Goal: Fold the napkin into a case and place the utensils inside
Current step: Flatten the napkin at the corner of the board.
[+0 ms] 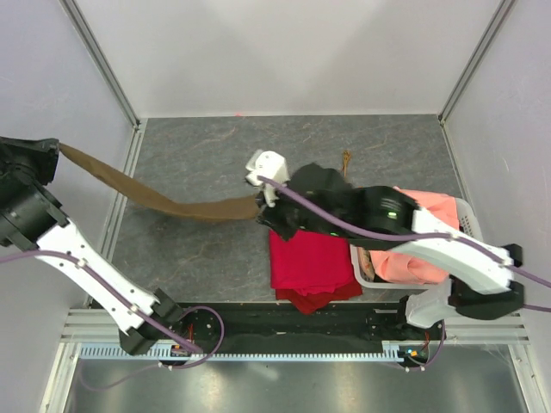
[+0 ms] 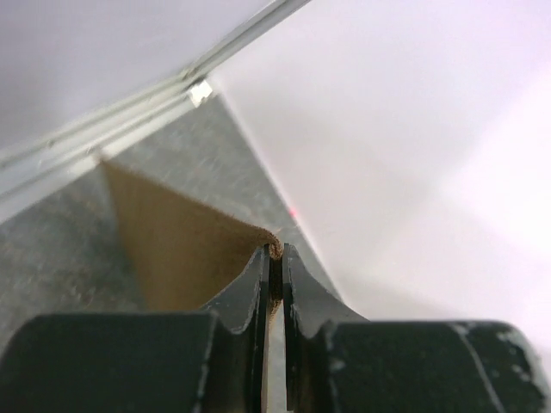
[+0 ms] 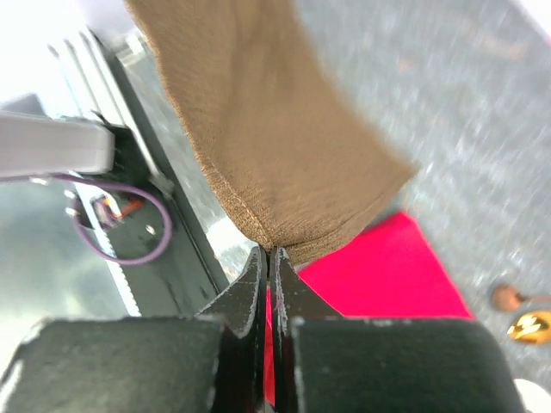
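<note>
The napkin [image 1: 164, 200] stretches above the worktop [image 1: 198, 155] from left pincer [image 1: 57, 148] to right pincer [image 1: 261, 205]. A folded cloth [image 1: 310, 267] lies beneath the latter, with a basket [image 1: 466, 212] to its right.

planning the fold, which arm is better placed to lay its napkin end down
Right, probably: right gripper holds the napkin above the table; left gripper holds its end higher up, over the table's left side.

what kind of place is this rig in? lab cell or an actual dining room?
Most likely an enclosed lab test cell, not a home: plain white walls joined by aluminium frame posts, a grey tabletop, and the left arm and right arm bolted to a black base plate at its near edge.
</note>
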Controlling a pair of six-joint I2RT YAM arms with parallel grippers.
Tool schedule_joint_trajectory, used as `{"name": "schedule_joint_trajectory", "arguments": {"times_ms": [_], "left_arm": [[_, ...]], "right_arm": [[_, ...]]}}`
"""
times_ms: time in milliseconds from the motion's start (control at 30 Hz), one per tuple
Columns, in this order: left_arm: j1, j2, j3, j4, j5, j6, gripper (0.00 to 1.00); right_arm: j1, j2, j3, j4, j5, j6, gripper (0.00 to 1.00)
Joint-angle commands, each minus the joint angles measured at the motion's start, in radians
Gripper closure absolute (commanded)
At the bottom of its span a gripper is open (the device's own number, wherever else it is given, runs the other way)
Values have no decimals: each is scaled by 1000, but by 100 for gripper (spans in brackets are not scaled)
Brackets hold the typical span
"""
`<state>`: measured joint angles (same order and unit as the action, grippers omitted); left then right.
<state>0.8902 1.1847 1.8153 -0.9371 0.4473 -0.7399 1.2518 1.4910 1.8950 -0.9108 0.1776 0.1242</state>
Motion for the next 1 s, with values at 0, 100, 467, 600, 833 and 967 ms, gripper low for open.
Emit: {"name": "schedule_joint_trajectory", "arguments": {"times_ms": [0, 100, 467, 600, 833, 967], "left_arm": [[4, -114, 128, 14, -57, -32, 98], [0, -148, 162, -12, -130, -23, 98], [-2, -197, -38, 141, -148, -87, 98], [-5, -212, -232, 282, -147, -121, 98], [-48, -188, -531, 527, -139, -148, 98], [-92, -103, -658, 678, -110, -203, 98]], "right_arm": [[21, -185, 9, 69, 42, -57, 100], [21, -280, 3, 102, 23, -49, 100], [-356, -239, -207, 266, -137, -51, 100], [-523, -111, -255, 377, -335, 8, 100], [-624, 272, -75, 405, -475, 14, 100], [-667, 409, 73, 375, -477, 29, 100]]}}
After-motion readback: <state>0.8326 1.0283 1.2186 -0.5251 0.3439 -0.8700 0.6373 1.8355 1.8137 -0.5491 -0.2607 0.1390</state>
